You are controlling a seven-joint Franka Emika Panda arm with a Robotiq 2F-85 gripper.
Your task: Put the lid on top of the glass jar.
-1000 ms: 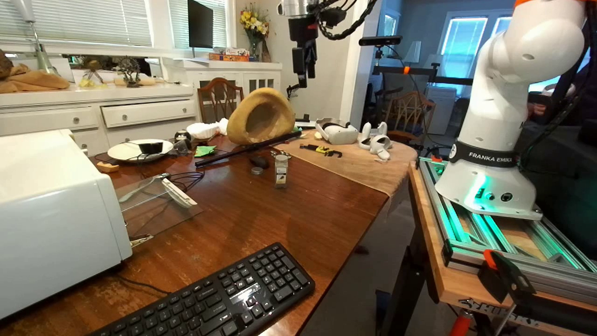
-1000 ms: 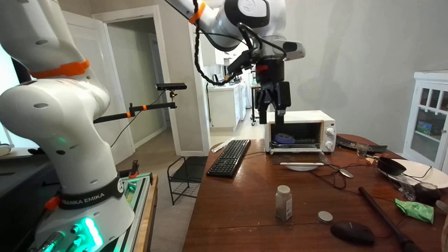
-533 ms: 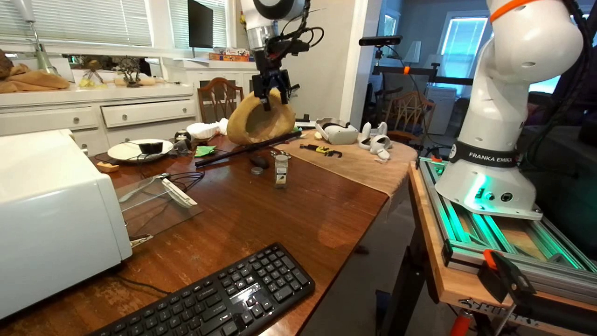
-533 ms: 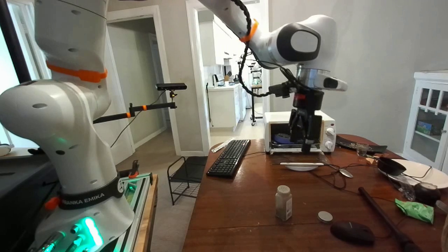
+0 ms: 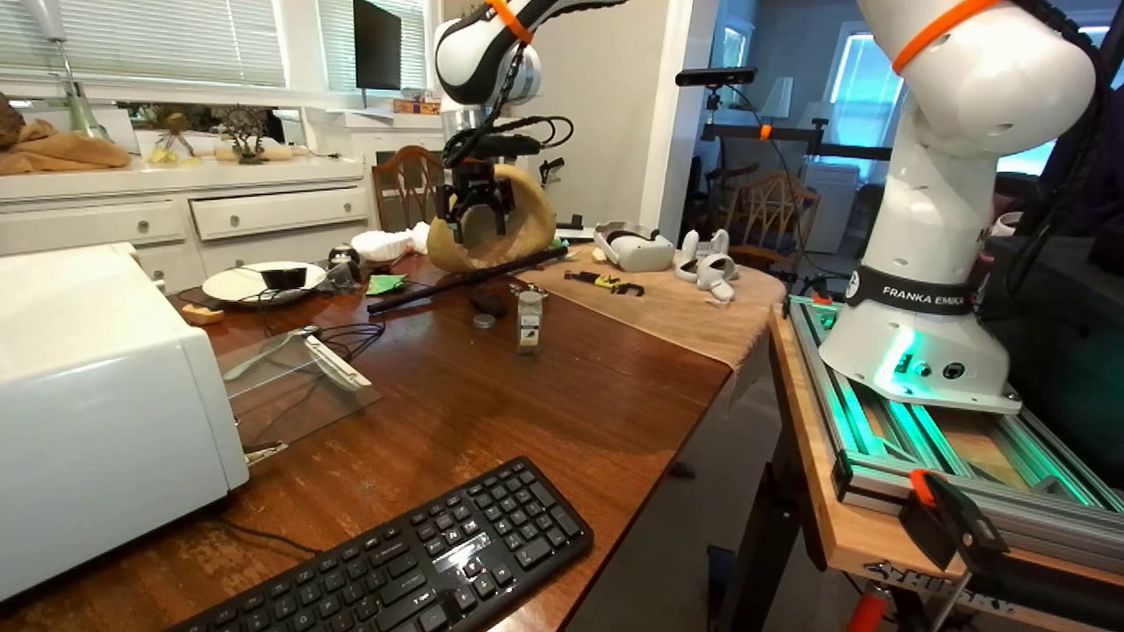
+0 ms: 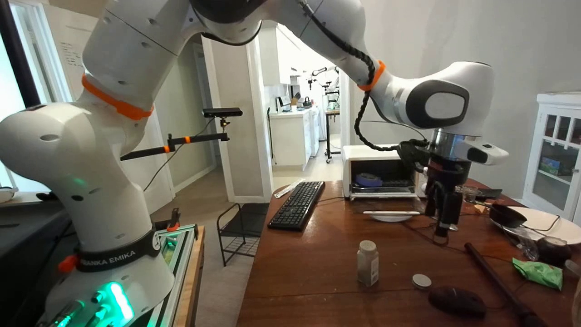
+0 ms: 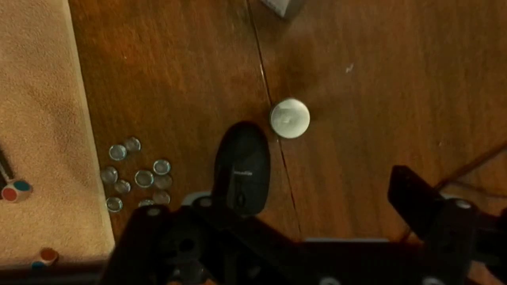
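The glass jar (image 5: 529,323) is a small upright clear spice jar with a label and a pale perforated top. It stands on the wooden table in both exterior views (image 6: 367,264); only its bottom edge shows at the top of the wrist view (image 7: 283,6). The lid (image 7: 290,118) is a flat round silver disc lying on the table near the jar, also seen in both exterior views (image 6: 421,281) (image 5: 483,322). My gripper (image 7: 311,180) is open and empty, held above the table. The lid lies beyond its fingertips (image 6: 435,224) (image 5: 479,231) in the wrist view. It also shows in both exterior views.
A black mouse (image 7: 247,158) lies beside the lid, partly behind one finger. A dark rod (image 6: 497,281), loose cables and a green packet (image 6: 538,273) lie nearby. Several glass beads (image 7: 143,179) lie by a tan cloth (image 7: 39,99). A toaster oven (image 6: 381,152) and keyboard (image 6: 297,205) stand further off.
The arm has reached out and down. My gripper has moved lower and leftward in an exterior view, lower and rightward in another. The jar and the lid have not moved.
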